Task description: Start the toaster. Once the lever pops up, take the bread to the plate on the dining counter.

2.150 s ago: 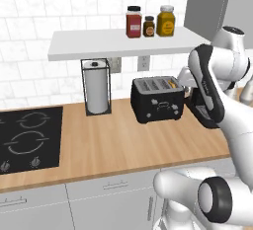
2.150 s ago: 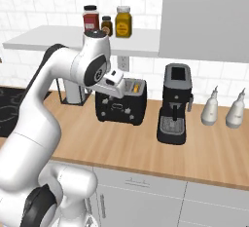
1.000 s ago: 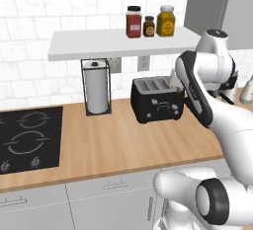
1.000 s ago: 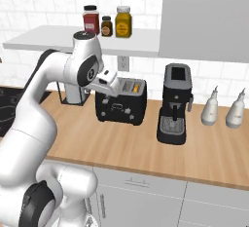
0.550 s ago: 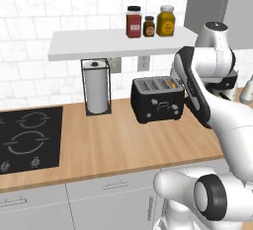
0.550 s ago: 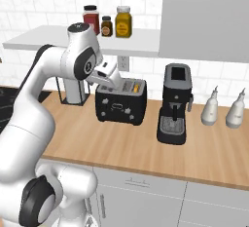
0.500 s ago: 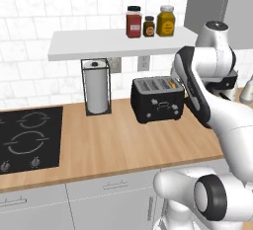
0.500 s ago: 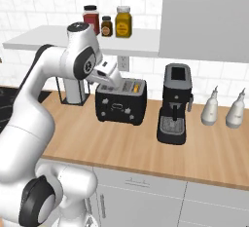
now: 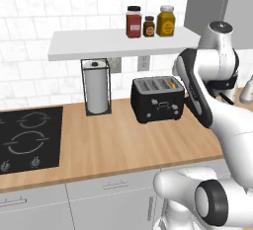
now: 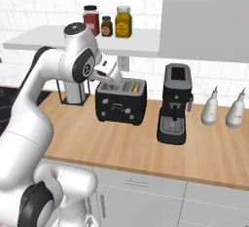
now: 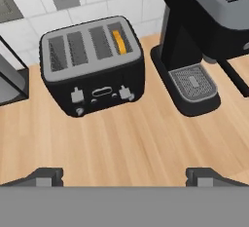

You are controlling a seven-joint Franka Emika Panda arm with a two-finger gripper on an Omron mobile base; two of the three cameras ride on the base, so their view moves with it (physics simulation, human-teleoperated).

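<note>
**Toaster loaded, levers within reach**

On the light wooden wall counter (image 11: 121, 138), the black boxy 4-slot toaster (image 11: 92, 65) stands at 10 o'clock in the hand view. The golden-crusted bread slice (image 11: 119, 42) sits in its rightmost slot. The two-finger gripper (image 11: 124, 176) hovers spread wide, empty. Bread is probably light and crumbly: pinch its top edge gently. The small grey levers (image 11: 126, 93) look stiff.

The black four-slot toaster (image 11: 92, 65) stands upright near the back edge of the wooden counter (image 11: 126, 143), the bread (image 11: 119, 42) sunk edge-up in its rightmost slot.
</note>
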